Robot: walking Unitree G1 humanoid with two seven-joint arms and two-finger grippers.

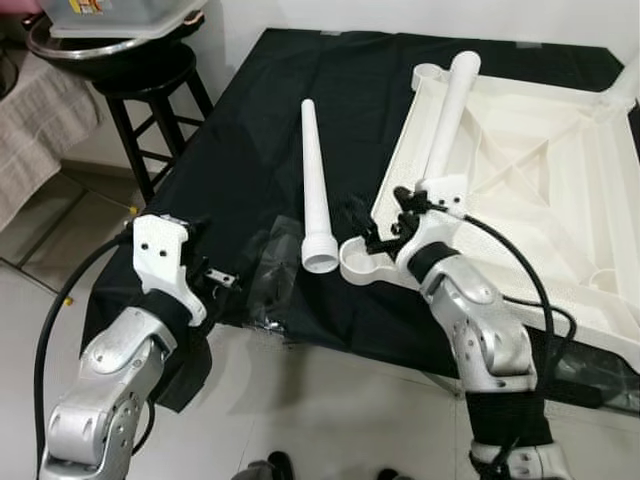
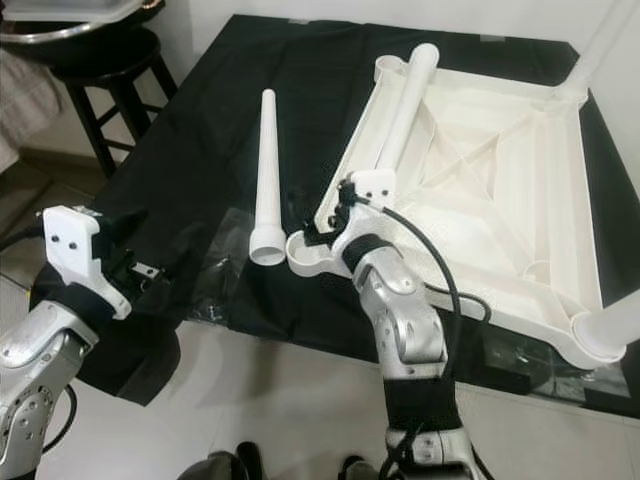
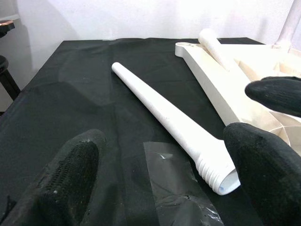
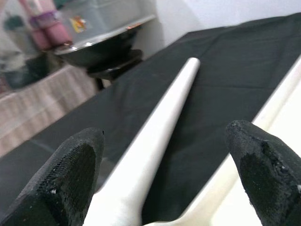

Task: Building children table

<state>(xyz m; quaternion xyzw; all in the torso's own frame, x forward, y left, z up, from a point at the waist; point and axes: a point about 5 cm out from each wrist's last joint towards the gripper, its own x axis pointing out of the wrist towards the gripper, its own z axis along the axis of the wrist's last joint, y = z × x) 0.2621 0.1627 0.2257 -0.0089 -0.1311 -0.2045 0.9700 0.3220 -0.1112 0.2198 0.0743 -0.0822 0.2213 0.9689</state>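
Loose leg [image 1: 316,190] lay on cloth [image 1: 230,130] near front edge, just beside tabletop [image 1: 520,170] corner socket [image 1: 362,262]. Right gripper [image 1: 385,225] spread wide, empty, over socket; left gripper [image 1: 205,272] wide, empty, at front edge. Best: grasp leg near threaded end, align upright with socket.

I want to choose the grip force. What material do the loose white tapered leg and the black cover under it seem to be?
The loose white tapered leg looks like moulded plastic with a matt finish: uniform colour, ridged rings at its wide, hollow end. The black cover seems to be thin matt cloth; it creases softly and hangs over the edge.
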